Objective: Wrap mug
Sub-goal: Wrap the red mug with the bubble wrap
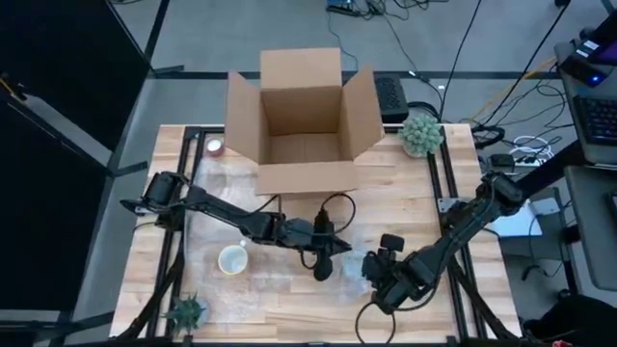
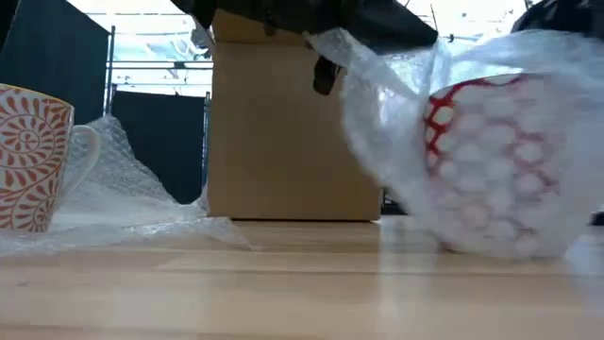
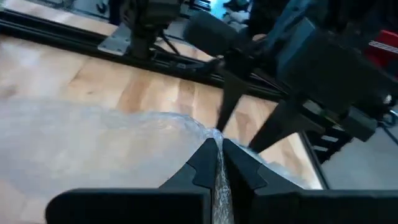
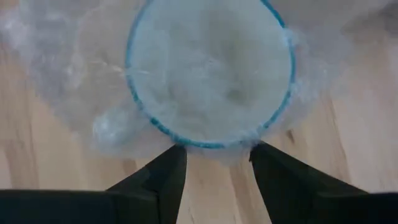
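Note:
A mug (image 4: 210, 68) with a blue rim and red pattern (image 2: 495, 161) stands on the table, covered by a sheet of bubble wrap (image 2: 396, 104). My left gripper (image 3: 216, 152) is shut on the wrap beside the mug, near the table's middle (image 1: 323, 265). My right gripper (image 4: 214, 158) hangs open above the covered mug, pointing down, its fingertips at the rim's edge. A second mug with an orange pattern (image 2: 28, 156) stands upright on another piece of bubble wrap (image 2: 123, 198), left of centre (image 1: 232, 259). My left gripper pinches a bunched edge of the bubble wrap (image 3: 215, 138) between its two fingers. The wrap runs from the fingers across to the mug and is drawn up off the table (image 2: 330, 47). My right gripper: I cannot tell whether its fingertips (image 4: 174, 155) touch the wrap over the mug.
An open cardboard box (image 1: 301, 120) stands at the table's far middle. A small plant (image 1: 421, 133) sits at the far right, another plant (image 1: 186, 311) at the near left, and a small red thing (image 1: 214, 146) left of the box.

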Tool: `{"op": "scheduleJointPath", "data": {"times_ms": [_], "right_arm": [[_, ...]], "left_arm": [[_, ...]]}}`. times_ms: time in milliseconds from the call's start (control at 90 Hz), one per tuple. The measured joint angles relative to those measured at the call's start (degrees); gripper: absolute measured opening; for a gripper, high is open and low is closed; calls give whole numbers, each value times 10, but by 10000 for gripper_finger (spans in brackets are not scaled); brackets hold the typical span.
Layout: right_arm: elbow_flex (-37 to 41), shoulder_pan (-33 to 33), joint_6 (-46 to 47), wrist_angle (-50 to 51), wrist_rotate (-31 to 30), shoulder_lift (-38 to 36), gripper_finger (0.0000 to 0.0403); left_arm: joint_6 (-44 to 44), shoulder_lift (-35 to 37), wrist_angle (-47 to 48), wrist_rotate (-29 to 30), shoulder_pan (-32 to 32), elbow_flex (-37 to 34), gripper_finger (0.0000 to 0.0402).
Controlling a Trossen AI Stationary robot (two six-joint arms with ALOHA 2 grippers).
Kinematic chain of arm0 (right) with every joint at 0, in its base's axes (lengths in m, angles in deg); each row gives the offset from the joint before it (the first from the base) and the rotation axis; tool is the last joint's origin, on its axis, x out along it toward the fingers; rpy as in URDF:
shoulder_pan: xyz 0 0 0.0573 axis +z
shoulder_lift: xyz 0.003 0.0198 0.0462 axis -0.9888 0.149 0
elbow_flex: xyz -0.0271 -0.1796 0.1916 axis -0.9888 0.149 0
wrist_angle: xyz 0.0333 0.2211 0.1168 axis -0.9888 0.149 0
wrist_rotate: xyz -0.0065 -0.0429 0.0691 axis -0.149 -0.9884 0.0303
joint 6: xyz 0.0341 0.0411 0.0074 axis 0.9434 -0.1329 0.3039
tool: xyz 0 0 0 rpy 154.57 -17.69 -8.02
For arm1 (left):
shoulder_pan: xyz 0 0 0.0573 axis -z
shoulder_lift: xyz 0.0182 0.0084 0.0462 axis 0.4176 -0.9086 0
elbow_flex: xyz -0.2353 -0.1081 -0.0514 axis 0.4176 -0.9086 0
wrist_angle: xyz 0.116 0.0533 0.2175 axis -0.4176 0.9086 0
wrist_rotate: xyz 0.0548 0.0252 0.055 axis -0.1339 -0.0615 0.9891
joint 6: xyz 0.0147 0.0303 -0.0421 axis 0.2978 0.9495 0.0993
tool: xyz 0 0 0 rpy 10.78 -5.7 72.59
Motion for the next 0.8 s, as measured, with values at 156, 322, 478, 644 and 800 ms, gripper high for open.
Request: {"op": "scheduleJointPath", "data": {"times_ms": [156,322,478,644,800], "right_arm": [[0,-16,-4,-11,-13,0,166],[0,-28,-18,-46,-17,0,166],[0,-39,-34,-71,-12,-1,166],[-29,-47,-48,-46,-15,-38,166],[-37,-57,-58,-53,-76,-78,166]], "left_arm": [[7,-3,-6,-14,17,0,2],[13,-38,-8,-14,24,1,2],[-5,-72,-9,-13,23,1,2],[-16,-82,-15,-13,24,3,2],[-16,-82,-16,-14,24,3,2]]}}
